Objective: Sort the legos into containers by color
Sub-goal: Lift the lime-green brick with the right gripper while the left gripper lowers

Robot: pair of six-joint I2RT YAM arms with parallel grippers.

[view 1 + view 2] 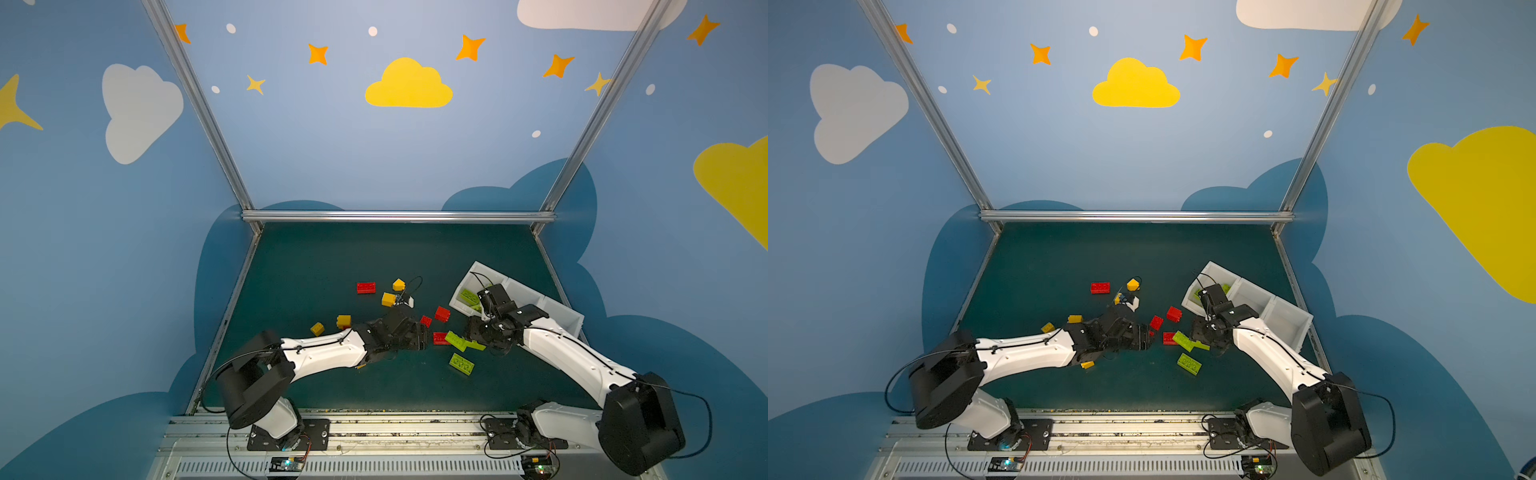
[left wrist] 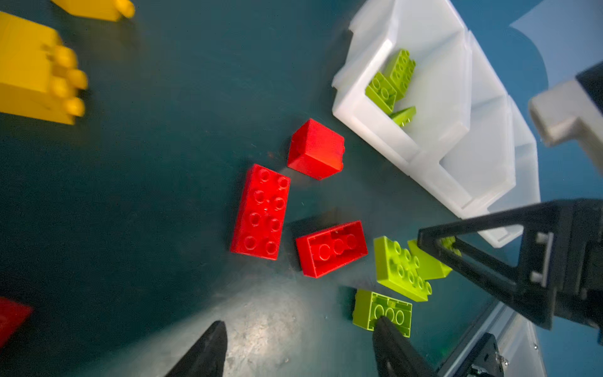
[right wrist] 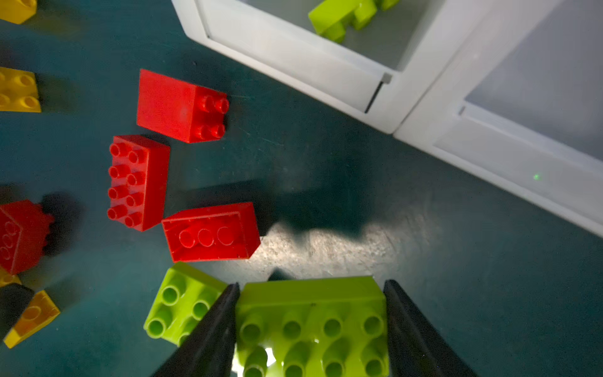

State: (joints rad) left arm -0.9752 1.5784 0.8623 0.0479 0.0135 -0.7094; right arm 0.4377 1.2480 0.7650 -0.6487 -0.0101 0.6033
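While the right gripper (image 3: 311, 285) holds a green lego (image 3: 310, 326) tight, the left gripper (image 2: 299, 323) hangs open with nothing in it; three red legos (image 2: 261, 212) lie on the dark mat (image 2: 130, 196) just beside them; more green legos (image 2: 391, 81) sit in the end bin of the white containers (image 2: 368, 117); yellow legos (image 1: 388, 299) lie farther off

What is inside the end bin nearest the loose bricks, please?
Three lime green bricks lie in that bin; its near wall hides part of the floor.
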